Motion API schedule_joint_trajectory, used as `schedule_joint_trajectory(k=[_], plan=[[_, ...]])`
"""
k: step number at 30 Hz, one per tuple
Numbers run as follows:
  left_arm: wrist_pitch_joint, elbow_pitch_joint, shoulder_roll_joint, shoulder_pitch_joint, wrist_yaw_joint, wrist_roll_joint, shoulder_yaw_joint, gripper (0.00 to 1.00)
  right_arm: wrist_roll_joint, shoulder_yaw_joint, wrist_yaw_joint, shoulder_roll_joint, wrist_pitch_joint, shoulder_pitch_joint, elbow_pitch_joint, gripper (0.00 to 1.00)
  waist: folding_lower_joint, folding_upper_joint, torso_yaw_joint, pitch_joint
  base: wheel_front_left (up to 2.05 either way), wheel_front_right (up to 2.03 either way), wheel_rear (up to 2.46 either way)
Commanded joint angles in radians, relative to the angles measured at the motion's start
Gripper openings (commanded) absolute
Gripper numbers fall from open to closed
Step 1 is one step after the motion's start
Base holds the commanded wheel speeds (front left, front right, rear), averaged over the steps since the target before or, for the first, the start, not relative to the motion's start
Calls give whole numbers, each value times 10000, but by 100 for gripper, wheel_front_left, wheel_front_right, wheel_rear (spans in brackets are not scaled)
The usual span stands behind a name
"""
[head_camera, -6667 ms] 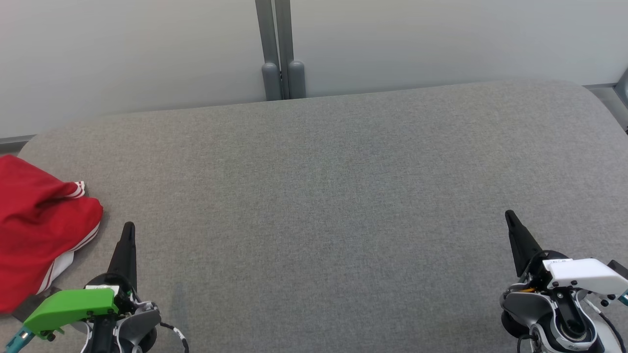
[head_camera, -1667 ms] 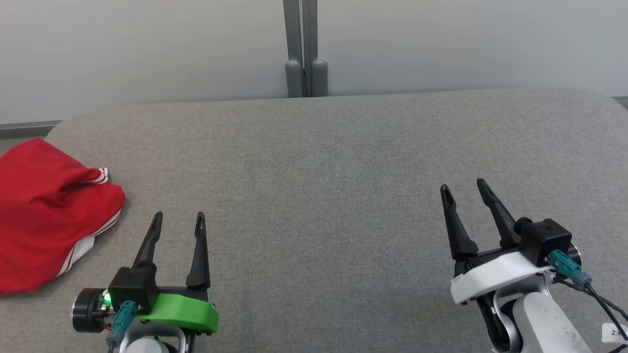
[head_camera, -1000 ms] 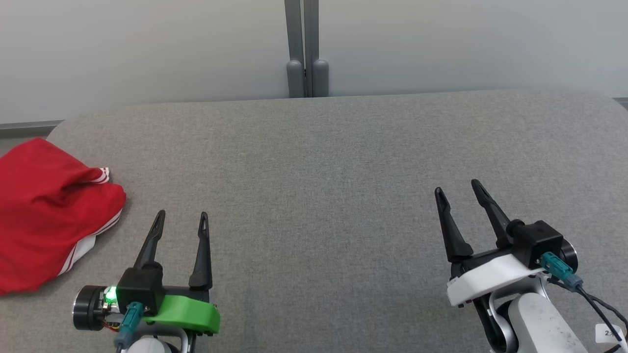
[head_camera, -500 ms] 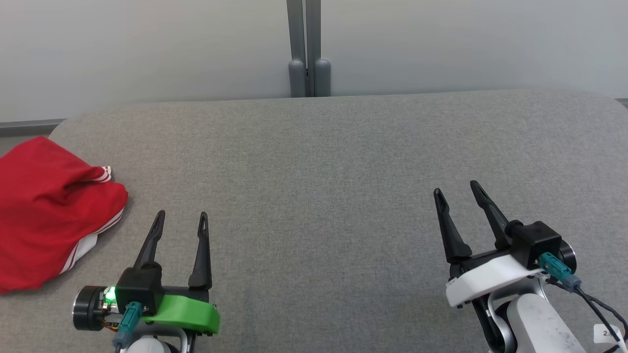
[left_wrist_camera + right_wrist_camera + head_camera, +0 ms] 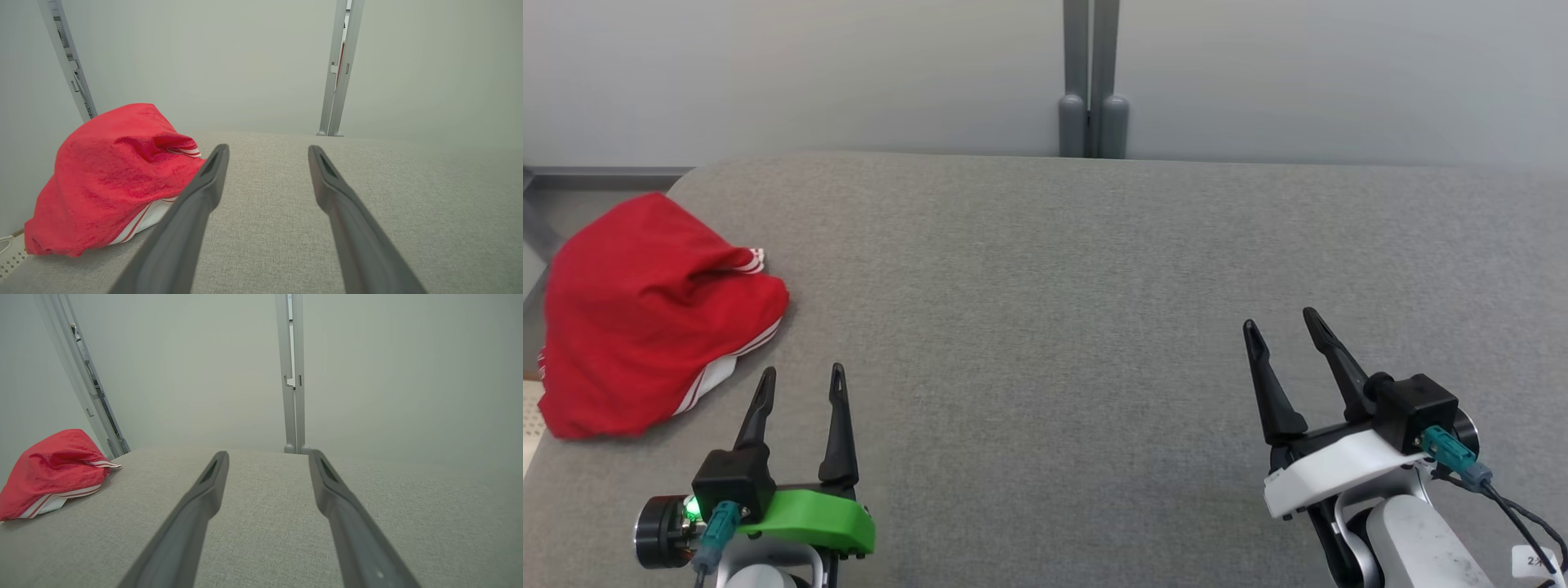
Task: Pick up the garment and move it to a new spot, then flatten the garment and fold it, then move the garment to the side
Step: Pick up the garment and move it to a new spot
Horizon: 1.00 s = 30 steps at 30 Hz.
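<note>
A crumpled red garment (image 5: 645, 314) with white stripes lies heaped at the left end of the grey padded table (image 5: 1094, 269), partly over its edge. In the left wrist view the garment (image 5: 110, 175) sits just left of my fingers; the right wrist view has the garment (image 5: 53, 473) far to the left. My left gripper (image 5: 800, 377) is open and empty, a short way right of and nearer than the garment, apart from it. My right gripper (image 5: 1282, 318) is open and empty over the table's right part.
A pale wall stands behind the table, with a grey double post (image 5: 1092, 82) at its middle. A slanted metal rail (image 5: 67, 61) rises behind the garment. The floor (image 5: 535, 408) shows past the table's left edge.
The whole head view has shifted right, so the camera has turned left; more of the garment shows. Both grippers have opened, turned and moved relative to the table.
</note>
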Motion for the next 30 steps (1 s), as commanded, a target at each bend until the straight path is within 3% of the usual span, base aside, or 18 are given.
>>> schedule_joint_trajectory(k=[1,12,18,30], plan=[[-7,35,22,-138,65,-98,55,100,42,24,4,-17,-31,127,-1,100,0,0,655,15,0,0,0],[-7,373,23,-8,178,-212,507,100,371,428,4,64,-31,93,36,100,0,0,2626,2,0,0,0],[-7,425,20,131,125,-138,753,100,450,714,4,56,-30,29,72,100,0,0,3330,-51,0,0,0],[-7,375,20,202,46,-122,1041,100,544,995,4,9,-31,-114,91,100,0,0,3461,-81,0,0,0]])
